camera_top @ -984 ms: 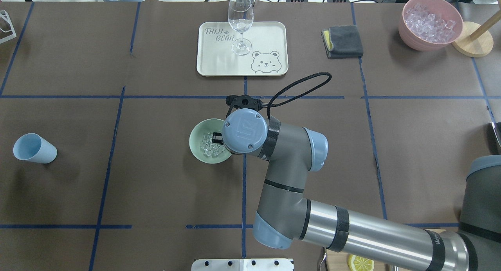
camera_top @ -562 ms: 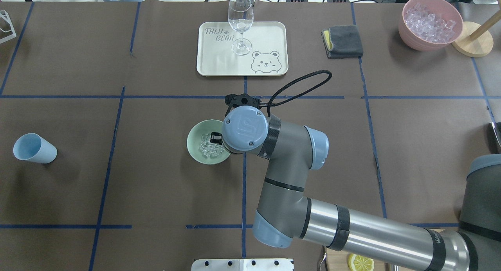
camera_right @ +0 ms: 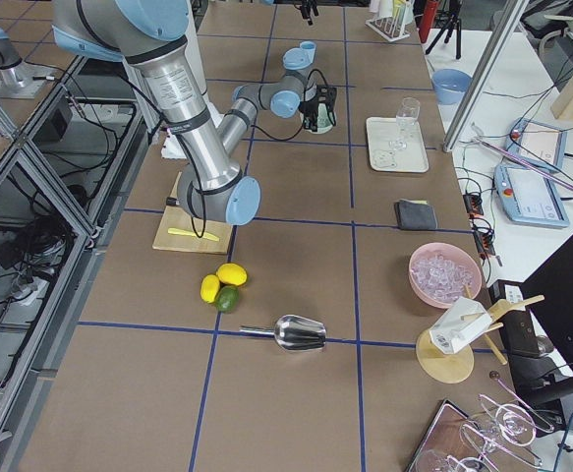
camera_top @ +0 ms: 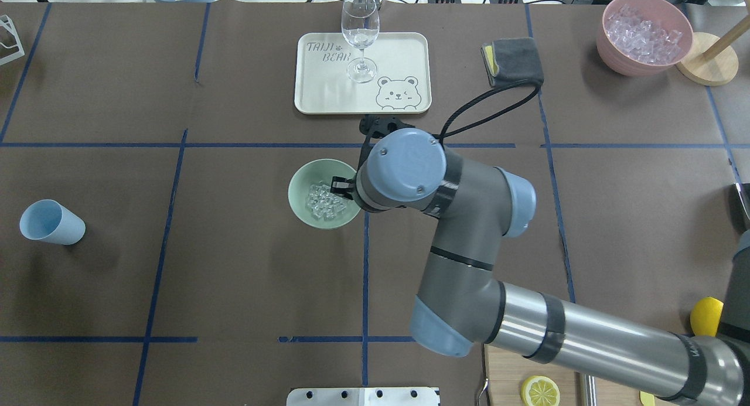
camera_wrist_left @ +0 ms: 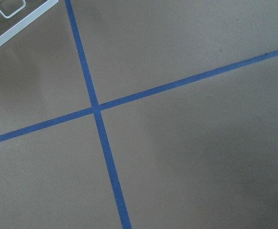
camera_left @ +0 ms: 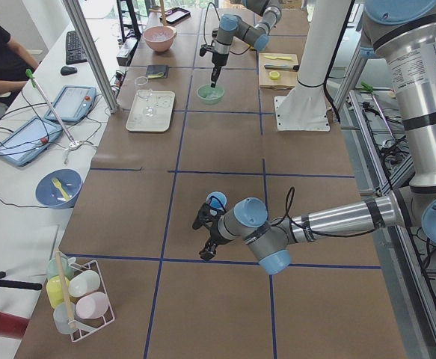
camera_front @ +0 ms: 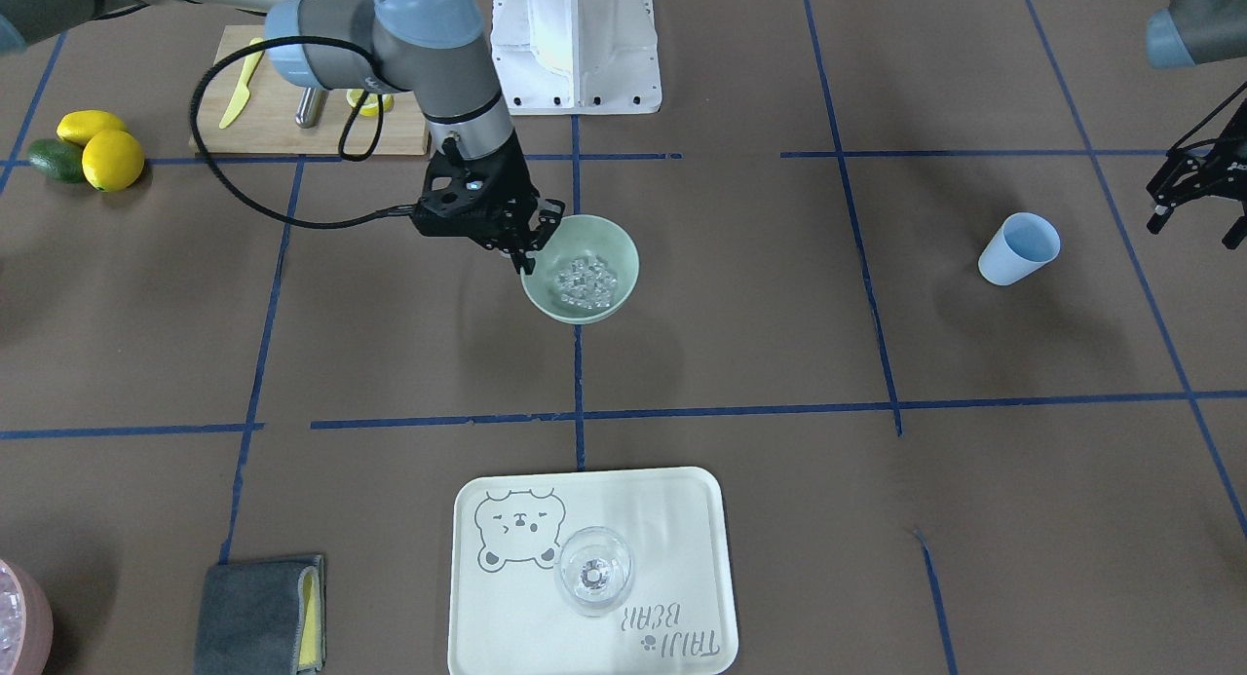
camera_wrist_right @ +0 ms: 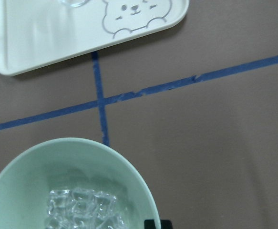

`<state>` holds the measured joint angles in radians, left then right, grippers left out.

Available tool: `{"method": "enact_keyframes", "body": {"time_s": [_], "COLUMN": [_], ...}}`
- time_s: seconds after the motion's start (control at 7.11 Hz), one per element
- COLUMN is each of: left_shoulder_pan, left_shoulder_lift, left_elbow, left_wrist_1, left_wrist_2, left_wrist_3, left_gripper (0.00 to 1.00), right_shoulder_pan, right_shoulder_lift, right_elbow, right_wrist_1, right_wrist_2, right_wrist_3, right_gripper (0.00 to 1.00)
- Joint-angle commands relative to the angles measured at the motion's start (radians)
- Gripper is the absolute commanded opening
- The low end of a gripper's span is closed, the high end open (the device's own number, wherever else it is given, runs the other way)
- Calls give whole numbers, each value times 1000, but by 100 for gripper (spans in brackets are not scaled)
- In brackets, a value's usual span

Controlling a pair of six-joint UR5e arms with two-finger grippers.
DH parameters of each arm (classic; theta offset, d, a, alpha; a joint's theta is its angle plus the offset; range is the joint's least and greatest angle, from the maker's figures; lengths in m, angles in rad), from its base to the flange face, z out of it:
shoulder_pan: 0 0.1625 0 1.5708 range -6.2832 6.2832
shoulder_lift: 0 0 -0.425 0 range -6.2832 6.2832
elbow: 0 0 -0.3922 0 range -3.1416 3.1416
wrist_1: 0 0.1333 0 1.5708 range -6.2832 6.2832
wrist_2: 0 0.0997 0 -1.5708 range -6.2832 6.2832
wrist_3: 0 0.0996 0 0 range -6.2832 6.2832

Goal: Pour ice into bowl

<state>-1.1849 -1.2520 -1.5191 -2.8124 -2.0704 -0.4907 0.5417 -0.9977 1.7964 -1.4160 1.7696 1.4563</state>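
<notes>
The left gripper (camera_front: pixel 1196 217) is hanging wide and empty near the blue cup (camera_top: pixel 51 221); a careless swing could be knocking that cup over. Toward the middle of the worktop (camera_top: pixel 234 277), the bowl (camera_top: pixel 299 184) is hanging in the air with the ice (camera_top: pixel 325 202) piled inside. The right gripper (camera_front: pixel 527 249) is pinching its rim, one finger inside. Such a one-sided hold is risking a tilt or slip if the bowl gets moved quickly, scattering cubes.

Long reach to the far bowl (camera_right: pixel 327 126).
Bends above a wooden board (camera_right: pixel 180 237), stretches across the brown counter (camera_right: pixel 286 413); two lemons (camera_right: pixel 231 274), a metal scoop (camera_right: pixel 301 332) and a pink tub (camera_right: pixel 445 291) in the foreground.
</notes>
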Motion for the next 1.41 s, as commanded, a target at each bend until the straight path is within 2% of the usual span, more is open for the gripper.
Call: {"method": "enact_keyframes", "body": {"time_s": [0.0, 0.28, 0.42, 0.56, 0.98, 1.27], "left_shoulder_pan": [1, -1, 1, 1, 1, 1], "left_shoulder_lift": [-3, -4, -10, -17, -24, -29], "left_elbow": [-9, -16, -16, -16, -15, -16], "left_wrist_1": [7, 10, 11, 13, 13, 13], "left_wrist_2": [1, 1, 3, 3, 3, 3], "left_wrist_3": [0, -2, -2, -2, -3, -3], "left_gripper": [100, 100, 100, 100, 100, 100], "right_shoulder_pan": [114, 193, 226, 260, 336, 345], "right_shoulder_lift": [-120, -240, -316, -420, -614, -673], "right_elbow": [47, 93, 97, 92, 87, -4], "right_wrist_1": [6, 8, 64, 172, 302, 458], "right_wrist_2": [106, 149, 163, 195, 220, 222], "right_wrist_3": [-52, -163, -219, -288, -407, -421], "right_gripper": [0, 0, 0, 0, 0, 0]}}
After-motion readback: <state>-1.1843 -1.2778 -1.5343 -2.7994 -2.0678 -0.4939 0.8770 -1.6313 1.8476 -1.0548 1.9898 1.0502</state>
